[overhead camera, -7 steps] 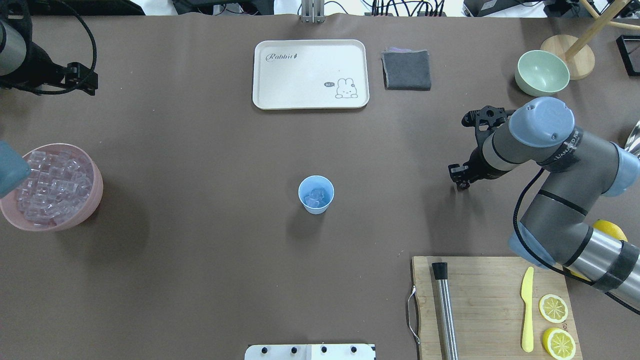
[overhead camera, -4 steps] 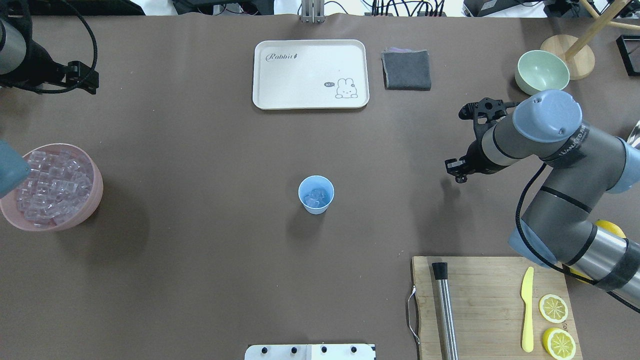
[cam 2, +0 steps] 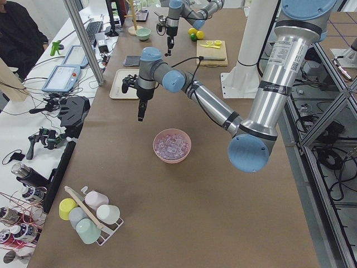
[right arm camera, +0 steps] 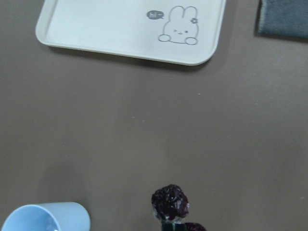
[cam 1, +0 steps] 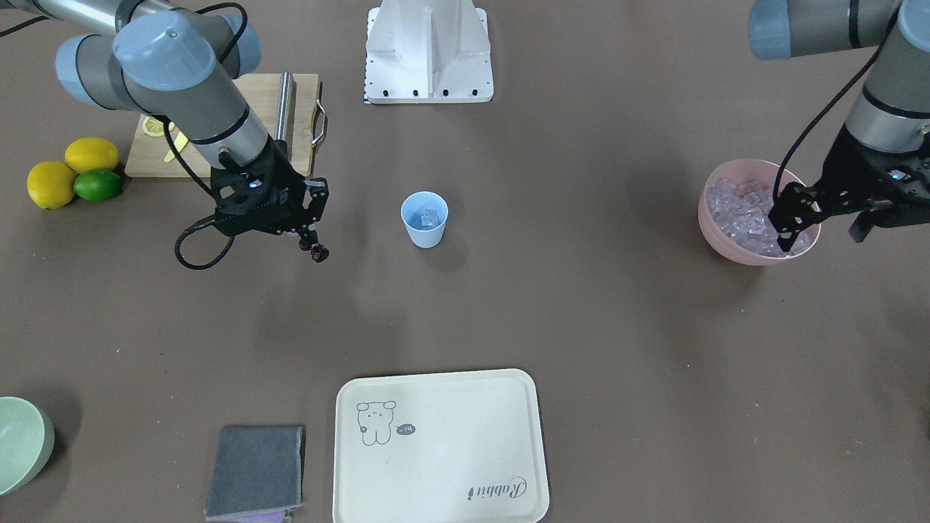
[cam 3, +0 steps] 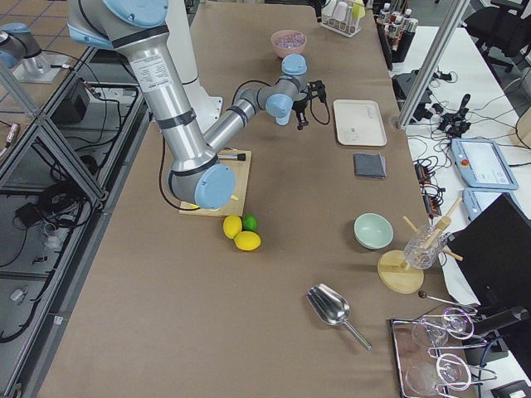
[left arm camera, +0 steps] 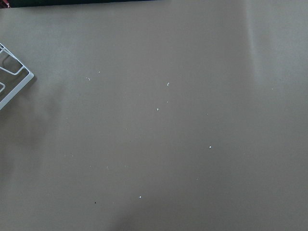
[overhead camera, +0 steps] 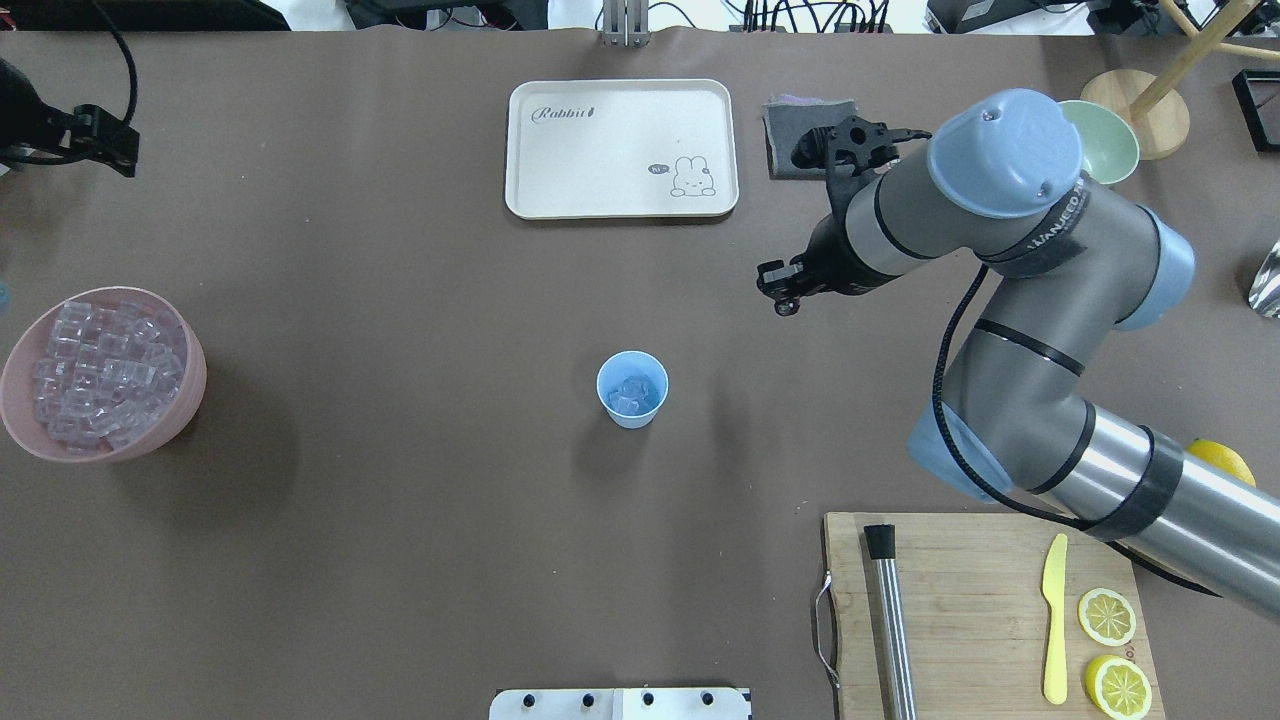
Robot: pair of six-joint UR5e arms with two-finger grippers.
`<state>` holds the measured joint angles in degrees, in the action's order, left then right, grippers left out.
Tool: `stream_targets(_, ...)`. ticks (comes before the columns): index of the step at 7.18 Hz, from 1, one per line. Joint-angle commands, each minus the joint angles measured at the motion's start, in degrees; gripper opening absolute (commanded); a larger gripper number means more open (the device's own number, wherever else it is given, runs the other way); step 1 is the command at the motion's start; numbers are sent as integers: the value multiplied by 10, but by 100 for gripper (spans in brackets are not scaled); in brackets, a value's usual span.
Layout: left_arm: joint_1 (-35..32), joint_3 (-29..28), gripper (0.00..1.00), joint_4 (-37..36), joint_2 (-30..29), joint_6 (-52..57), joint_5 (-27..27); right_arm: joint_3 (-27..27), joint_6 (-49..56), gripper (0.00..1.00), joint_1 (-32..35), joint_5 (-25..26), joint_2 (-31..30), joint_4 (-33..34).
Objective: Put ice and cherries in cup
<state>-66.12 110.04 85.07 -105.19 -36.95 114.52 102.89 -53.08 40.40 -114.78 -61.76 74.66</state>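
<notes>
The light blue cup (overhead camera: 632,390) stands mid-table with a few cubes of ice (overhead camera: 630,393) in it; it also shows in the front view (cam 1: 424,226) and at the bottom left of the right wrist view (right arm camera: 45,219). More ice (overhead camera: 95,375) fills a pink bowl (overhead camera: 195,375) at the left edge. My right gripper (cam 1: 314,248) hangs above the table to the right of the cup and beyond it, shut on dark cherries (right arm camera: 169,203). My left gripper (cam 1: 825,234) is raised near the far left corner, open and empty.
A cream tray (overhead camera: 620,148) and a grey cloth (overhead camera: 800,150) lie at the far side, a green bowl (overhead camera: 1110,140) far right. A cutting board (overhead camera: 960,600) with lemon slices, yellow knife and steel rod sits near right. A person (cam 2: 19,33) sits off the table's far edge.
My right arm has swung left and farther out, carrying the cherries from the open table on the right toward the middle. My left arm has drawn away to the left, uncovering the pink bowl.
</notes>
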Motion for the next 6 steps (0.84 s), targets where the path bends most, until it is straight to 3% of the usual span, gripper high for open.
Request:
stream_targets(1,-96,-29,98,-3,47,140,52,-9,-3,0,-40,33,46,0)
stream_targets(2,-125,-43,98,-3,60,189,62,-10,-3,0,-50,35,50,-8)
stream_targets(6,-134,-68,98,4,71,199,62,-10,-1,0,-87,62,71,-9)
